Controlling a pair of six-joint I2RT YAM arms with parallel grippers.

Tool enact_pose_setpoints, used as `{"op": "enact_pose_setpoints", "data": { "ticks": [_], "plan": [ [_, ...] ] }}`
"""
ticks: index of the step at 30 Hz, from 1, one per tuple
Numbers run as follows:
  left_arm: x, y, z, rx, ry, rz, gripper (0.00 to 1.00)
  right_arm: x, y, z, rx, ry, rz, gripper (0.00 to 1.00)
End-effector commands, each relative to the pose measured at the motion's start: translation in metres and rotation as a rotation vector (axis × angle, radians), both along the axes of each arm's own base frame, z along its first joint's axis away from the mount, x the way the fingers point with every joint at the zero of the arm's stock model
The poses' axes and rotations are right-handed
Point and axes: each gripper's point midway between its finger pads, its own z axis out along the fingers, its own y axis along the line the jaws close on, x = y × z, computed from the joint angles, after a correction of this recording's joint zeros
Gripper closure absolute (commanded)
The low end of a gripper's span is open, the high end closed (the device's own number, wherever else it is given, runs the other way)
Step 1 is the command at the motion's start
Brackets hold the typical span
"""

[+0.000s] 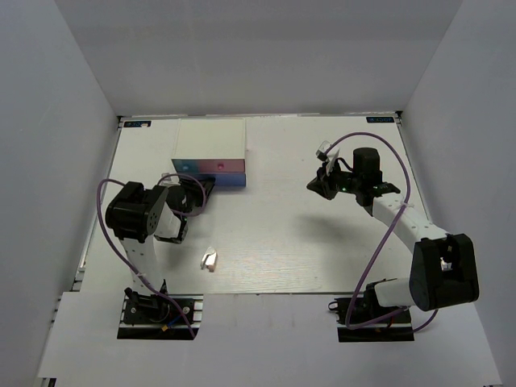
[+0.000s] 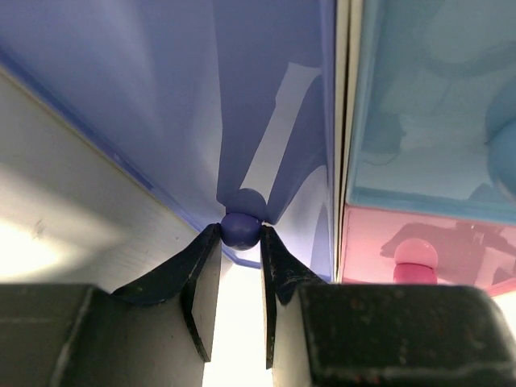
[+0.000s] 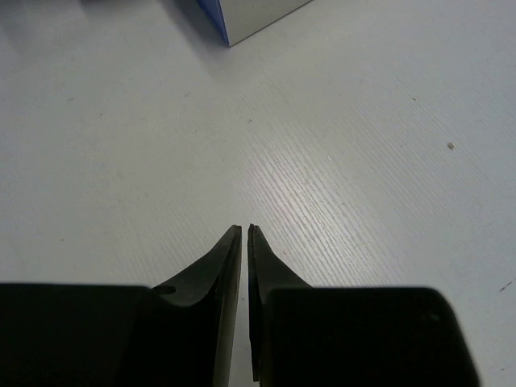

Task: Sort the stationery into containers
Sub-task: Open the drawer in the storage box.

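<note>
Dark blue drawer [image 2: 242, 121], low in the box [image 1: 211, 137] at eleven o'clock of the table [image 1: 322, 258]: left gripper [image 2: 240, 234] pinches its knob [image 2: 240, 224], right gripper [image 3: 244, 230] closed, empty, white clip [image 1: 209, 260] loose at six o'clock of the box; opening step by the look of it, so you pull straight toward six o'clock.

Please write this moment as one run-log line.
left gripper: shut on dark blue knob | right gripper: shut, empty | white piece: on table

Black-and-white arms [image 1: 403, 222], purple cables [image 1: 100, 201] — tapered black fingers [image 2: 201, 270]
</note>
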Motion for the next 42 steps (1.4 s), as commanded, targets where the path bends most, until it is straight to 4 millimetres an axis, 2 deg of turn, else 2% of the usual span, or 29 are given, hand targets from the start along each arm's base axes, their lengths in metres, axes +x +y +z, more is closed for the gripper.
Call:
{"op": "enact_pose_setpoints", "data": {
  "ticks": [1, 4, 5, 7, 8, 13, 16, 17, 18, 19, 20, 21, 23, 25, 26, 27, 31, 32, 33, 35, 36, 39, 40, 41, 42],
  "plan": [
    [-0.013, -0.001, -0.006, -0.001, 0.013, -0.014, 0.86, 0.010, 0.002, 0.017, 0.015, -0.050, 0.014, 0.86],
    [-0.032, -0.003, -0.004, -0.003, 0.015, -0.034, 0.86, 0.009, 0.003, 0.017, 0.019, -0.048, 0.017, 0.86],
    [-0.043, -0.003, -0.010, -0.001, 0.041, -0.042, 0.86, 0.008, 0.004, 0.017, 0.019, -0.048, 0.020, 0.86],
    [-0.052, -0.003, -0.007, -0.004, 0.036, -0.051, 0.86, 0.007, 0.004, 0.016, 0.022, -0.046, 0.025, 0.86],
    [-0.062, -0.001, -0.013, 0.000, 0.061, -0.051, 0.86, 0.008, 0.004, 0.015, 0.024, -0.043, 0.024, 0.86],
    [-0.077, 0.001, -0.016, 0.013, 0.095, -0.063, 0.87, 0.007, 0.007, 0.018, 0.035, -0.041, 0.035, 0.84],
    [-0.084, 0.002, -0.016, 0.033, 0.100, -0.069, 0.87, 0.003, 0.009, 0.016, 0.031, -0.034, 0.053, 0.74],
    [-0.087, 0.001, -0.020, 0.044, 0.111, -0.084, 0.79, 0.001, 0.010, 0.018, 0.033, -0.046, 0.077, 0.70],
    [-0.088, -0.002, -0.019, 0.039, 0.114, -0.100, 0.67, 0.000, 0.012, 0.018, 0.035, -0.050, 0.091, 0.59],
    [-0.085, 0.000, -0.017, 0.047, 0.107, -0.103, 0.53, -0.005, 0.013, 0.015, 0.031, -0.020, 0.104, 0.55],
    [-0.083, -0.002, -0.016, 0.054, 0.100, -0.119, 0.31, -0.011, 0.015, 0.014, 0.033, -0.015, 0.141, 0.51],
    [-0.077, -0.003, -0.010, 0.052, 0.084, -0.119, 0.24, -0.012, 0.016, 0.015, 0.034, -0.017, 0.154, 0.45],
    [-0.075, -0.006, -0.010, 0.075, 0.083, -0.147, 0.13, -0.018, 0.018, 0.014, 0.032, -0.014, 0.192, 0.41],
    [-0.066, -0.012, 0.005, 0.084, 0.045, -0.174, 0.11, -0.023, 0.020, 0.015, 0.029, -0.019, 0.225, 0.38],
    [-0.066, -0.013, 0.003, 0.109, 0.054, -0.192, 0.10, -0.028, 0.020, 0.012, 0.024, -0.012, 0.248, 0.38],
    [-0.060, -0.013, 0.010, 0.119, 0.037, -0.194, 0.10, -0.030, 0.022, 0.013, 0.027, -0.017, 0.262, 0.37],
    [-0.064, -0.015, 0.027, 0.160, 0.023, -0.228, 0.09, -0.038, 0.024, 0.012, 0.012, -0.043, 0.332, 0.39],
    [-0.070, -0.014, 0.022, 0.171, 0.062, -0.234, 0.09, -0.040, 0.026, 0.013, 0.009, -0.048, 0.344, 0.40],
    [-0.075, -0.013, 0.032, 0.181, 0.043, -0.236, 0.09, -0.042, 0.027, 0.012, 0.008, -0.049, 0.359, 0.40],
    [-0.093, -0.009, 0.019, 0.195, 0.108, -0.246, 0.09, -0.043, 0.028, 0.011, 0.006, -0.048, 0.366, 0.42],
    [-0.096, -0.011, 0.033, 0.202, 0.073, -0.261, 0.09, -0.044, 0.030, 0.011, 0.006, -0.050, 0.377, 0.42],
    [-0.123, -0.009, 0.021, 0.262, 0.126, -0.310, 0.09, -0.049, 0.035, 0.012, 0.001, -0.068, 0.417, 0.43],
    [-0.129, -0.011, 0.034, 0.282, 0.091, -0.324, 0.09, -0.051, 0.037, 0.013, -0.001, -0.092, 0.447, 0.43],
    [-0.136, -0.009, 0.033, 0.303, 0.103, -0.335, 0.09, -0.055, 0.044, 0.019, 0.000, -0.120, 0.485, 0.44],
    [-0.149, -0.002, 0.020, 0.332, 0.180, -0.334, 0.10, -0.066, 0.044, 0.014, -0.013, -0.114, 0.534, 0.44]
  ]
}}
